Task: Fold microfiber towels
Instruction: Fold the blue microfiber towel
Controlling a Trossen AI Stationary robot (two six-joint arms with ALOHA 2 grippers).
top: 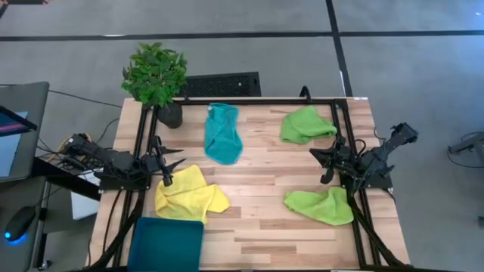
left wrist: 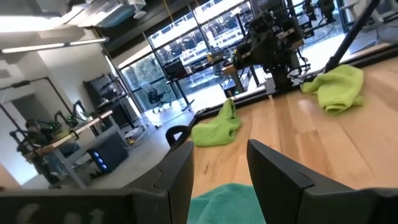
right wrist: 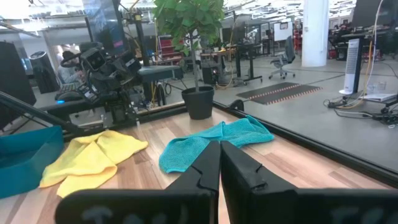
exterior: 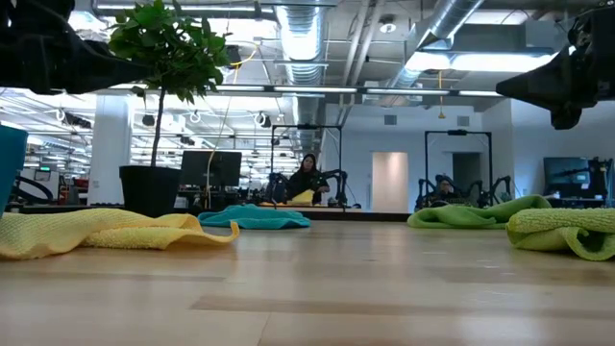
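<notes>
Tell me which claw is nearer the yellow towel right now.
Left. The left claw hangs open at the yellow towel's upper left edge, empty. The right claw is shut across the table, between the two lime green towels.

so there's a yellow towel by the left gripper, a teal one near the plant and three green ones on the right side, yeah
Not quite: the high view shows two green towels on the right side, one at the far edge and one nearer, not three. The rest holds: the yellow towel lies by the left gripper, and the teal towel is near the plant.
</notes>
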